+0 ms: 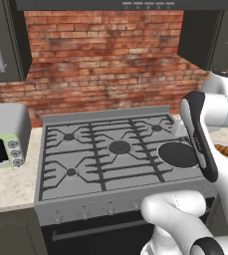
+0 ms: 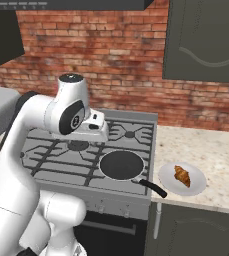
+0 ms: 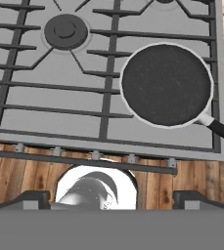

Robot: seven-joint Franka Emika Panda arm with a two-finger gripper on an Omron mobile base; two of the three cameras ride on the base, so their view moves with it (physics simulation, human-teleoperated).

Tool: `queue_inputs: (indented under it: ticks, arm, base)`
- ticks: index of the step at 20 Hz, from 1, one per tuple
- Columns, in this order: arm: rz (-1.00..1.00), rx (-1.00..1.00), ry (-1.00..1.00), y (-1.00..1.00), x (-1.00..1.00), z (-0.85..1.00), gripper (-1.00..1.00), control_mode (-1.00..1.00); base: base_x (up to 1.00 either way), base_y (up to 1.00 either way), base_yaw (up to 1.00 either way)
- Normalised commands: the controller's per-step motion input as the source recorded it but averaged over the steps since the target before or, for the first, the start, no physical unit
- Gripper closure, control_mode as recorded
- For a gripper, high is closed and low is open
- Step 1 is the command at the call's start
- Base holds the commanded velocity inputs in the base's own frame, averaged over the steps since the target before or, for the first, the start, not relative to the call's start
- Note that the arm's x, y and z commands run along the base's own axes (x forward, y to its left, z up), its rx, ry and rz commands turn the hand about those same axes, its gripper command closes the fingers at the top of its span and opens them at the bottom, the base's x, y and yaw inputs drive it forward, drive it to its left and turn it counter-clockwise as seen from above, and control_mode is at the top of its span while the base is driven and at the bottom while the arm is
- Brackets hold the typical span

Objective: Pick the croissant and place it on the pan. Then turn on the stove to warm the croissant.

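The croissant (image 2: 182,176) lies on a white plate (image 2: 196,186) on the counter just right of the stove (image 2: 61,150); it also peeks out behind my arm (image 1: 225,151). The black pan (image 2: 122,165) rests empty on the front right burner, with its handle (image 2: 154,188) pointing toward the plate. In the hand view the pan (image 3: 166,84) is up and to the right. My gripper (image 3: 114,198) hovers high over the stove's front edge. It is open, its fingertips (image 3: 33,197) wide apart with nothing between them.
A row of small knobs (image 3: 94,156) runs along the stove's front. A grey-and-green toaster oven (image 1: 6,137) stands on the left counter. Dark cabinets (image 2: 206,40) hang above, and a brick wall (image 1: 105,60) stands behind. Bare counter (image 2: 221,150) lies beyond the plate.
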Motion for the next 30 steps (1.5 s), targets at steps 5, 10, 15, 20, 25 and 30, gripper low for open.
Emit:
queue_inputs:
  ticks: [5,10,15,20,25,30]
  arm:
    - [0.0,0.0,0.0,-0.49,-0.06,-0.09,-1.0,-1.0]
    - [0.01,0.0,0.0,-0.45,0.0,-0.14,-1.0,-1.0]
    - [0.06,0.02,0.0,-0.56,0.0,-0.12,-1.0,-1.0]
    - [0.09,0.01,0.04,-0.54,0.0,-0.14,-1.0,-1.0]
    - [0.06,0.0,0.06,-0.47,0.0,-0.1,-1.0,-1.0]
    - [0.0,0.0,0.08,-0.41,0.0,-0.04,-1.0,-1.0]
  base:
    - [0.0,0.0,0.0]
    - [0.0,0.0,0.0]
    - [0.0,0.0,0.0]
    - [0.0,0.0,0.0]
    - [0.0,0.0,0.0]
    - [0.0,0.0,0.0]
